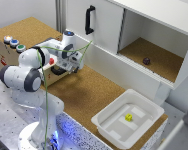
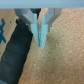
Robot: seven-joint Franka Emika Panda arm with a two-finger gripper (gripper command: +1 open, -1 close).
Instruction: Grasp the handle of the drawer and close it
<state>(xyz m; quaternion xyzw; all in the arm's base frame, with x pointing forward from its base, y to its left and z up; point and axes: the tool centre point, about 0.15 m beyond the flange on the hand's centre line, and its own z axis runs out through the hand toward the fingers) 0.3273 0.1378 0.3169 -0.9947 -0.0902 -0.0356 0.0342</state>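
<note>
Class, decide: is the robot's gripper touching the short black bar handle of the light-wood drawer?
Cannot tell. In the wrist view the gripper has its fingers closed together over tan surface, with a dark shape alongside; no handle is clearly identifiable. The exterior view hides part of the drawer front behind the arm.

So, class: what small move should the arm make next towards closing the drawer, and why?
Probably open the gripper. In the wrist view its fingers meet with nothing between them, above the cork surface, so they could not take the handle as they stand. A dark bar lies beside them. It may be the handle, but it is too blurred to tell.
</note>
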